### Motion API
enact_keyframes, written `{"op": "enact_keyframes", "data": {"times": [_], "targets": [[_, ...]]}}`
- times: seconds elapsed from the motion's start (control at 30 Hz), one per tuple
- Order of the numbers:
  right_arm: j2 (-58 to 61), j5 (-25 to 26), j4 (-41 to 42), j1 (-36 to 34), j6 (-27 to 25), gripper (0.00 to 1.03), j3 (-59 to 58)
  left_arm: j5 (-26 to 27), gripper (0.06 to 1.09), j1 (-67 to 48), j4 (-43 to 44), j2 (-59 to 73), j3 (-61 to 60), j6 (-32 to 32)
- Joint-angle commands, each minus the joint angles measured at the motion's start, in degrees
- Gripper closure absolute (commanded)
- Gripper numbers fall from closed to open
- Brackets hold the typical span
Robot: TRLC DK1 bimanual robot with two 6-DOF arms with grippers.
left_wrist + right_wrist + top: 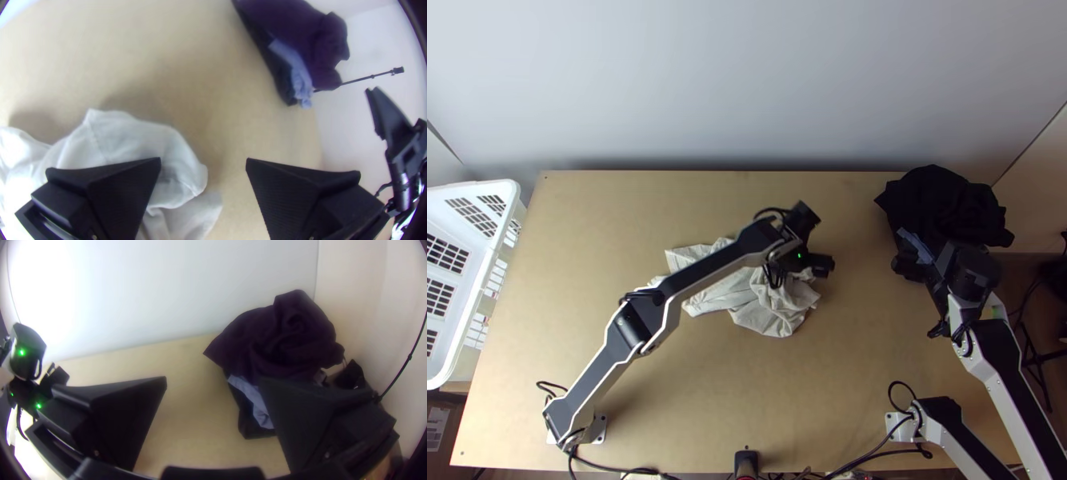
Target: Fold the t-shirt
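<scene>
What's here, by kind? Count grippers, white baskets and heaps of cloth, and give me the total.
Grippers: 2 (left gripper, right gripper)
White baskets: 1 (white basket, at the table's left)
Heaps of cloth: 2 (white cloth, dark heap)
Total: 5

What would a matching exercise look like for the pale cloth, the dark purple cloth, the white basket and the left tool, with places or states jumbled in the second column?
Things:
1. Pale cloth
2. Dark purple cloth
3. White basket
4. Left tool

Places and states:
A. Heaped at the far right of the table
B. At the table's left side
C. Open
D. Rumpled, near the table's middle

Pairs: 1-D; 2-A; 3-B; 4-C
</scene>
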Motion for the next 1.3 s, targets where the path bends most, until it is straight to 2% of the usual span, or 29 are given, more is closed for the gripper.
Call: {"op": "enact_keyframes", "data": {"times": [0.0, 0.1, 0.33, 0.6, 0.7, 0.77, 0.83, 1.0, 1.1, 1.27], "targets": [[-0.8, -1.7, 1.8, -0.2, 1.9, 0.07, -3.3, 1.8, 0.10, 3.5, 1.1, -10.0, -1.6, -0.5], [-0.8, -3.4, 1.8, 0.0, 1.9, 0.07, -3.8, 1.8, 0.10, 5.3, -0.2, -15.1, -3.7, 2.0], [-0.8, -9.0, 0.3, 2.9, 2.0, 0.07, -5.0, 1.9, 0.10, 12.3, -9.9, -22.4, -4.9, 8.0], [2.0, -9.0, 1.3, 9.1, 3.6, 0.07, -5.0, 4.7, 0.10, 12.3, -23.9, -21.4, -4.8, 17.9], [2.2, -9.0, 2.0, 9.8, 4.3, 0.07, -5.1, 4.6, 0.11, 11.9, -25.8, -20.5, -4.5, 18.3], [2.2, -9.1, 1.9, 10.8, 4.8, 0.07, -5.2, 4.6, 0.11, 12.4, -25.6, -20.4, -4.1, 17.0], [2.2, -9.6, 1.8, 11.6, 5.4, 0.07, -6.1, 4.7, 0.11, 14.2, -23.7, -19.9, -3.8, 12.2], [3.3, -11.1, 2.2, 14.6, 5.9, 0.07, -8.1, 6.0, 0.11, 16.2, -21.1, -19.2, -3.7, 6.7], [3.9, -11.1, 2.5, 14.7, 6.0, 0.07, -8.1, 12.9, 0.11, 17.4, -19.4, -19.0, -3.8, 2.0], [3.8, -11.1, 2.8, 14.8, 6.3, 0.07, -8.6, 21.1, 0.11, 17.1, -14.8, -18.2, -3.6, -3.5]]}}
